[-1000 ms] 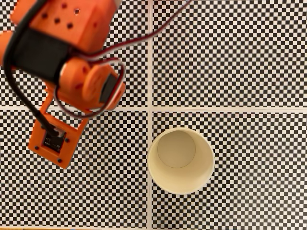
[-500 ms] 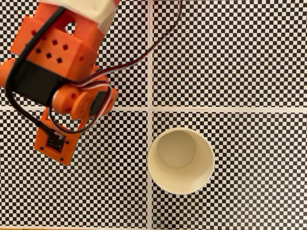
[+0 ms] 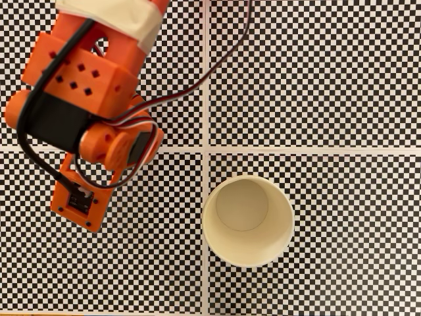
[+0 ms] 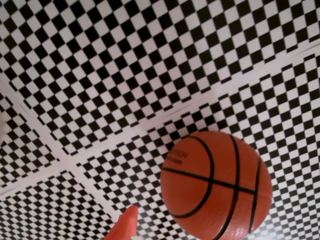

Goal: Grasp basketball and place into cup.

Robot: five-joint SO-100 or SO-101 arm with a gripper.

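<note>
Basketball [image 4: 216,185] sits on the checkered mat [image 4: 125,75], low right in my wrist view, free of my fingers. One orange fingertip [image 4: 125,227] pokes up just left of it; jaw spread I cannot tell. Cup [image 3: 248,220] stands upright, well right of my arm [image 3: 82,112] in the fixed view.

In the wrist view, the small orange-red basketball with black seam lines [image 4: 216,184] is cut off by the bottom edge, and its tiny printed lettering is too small to read. One orange plastic fingertip [image 4: 125,227] pokes in at the bottom edge; the jaws' spacing cannot be told. In the fixed view, the orange arm [image 3: 82,99] runs off the top edge and hides the checkered surface [image 3: 316,72] beneath it.
</note>
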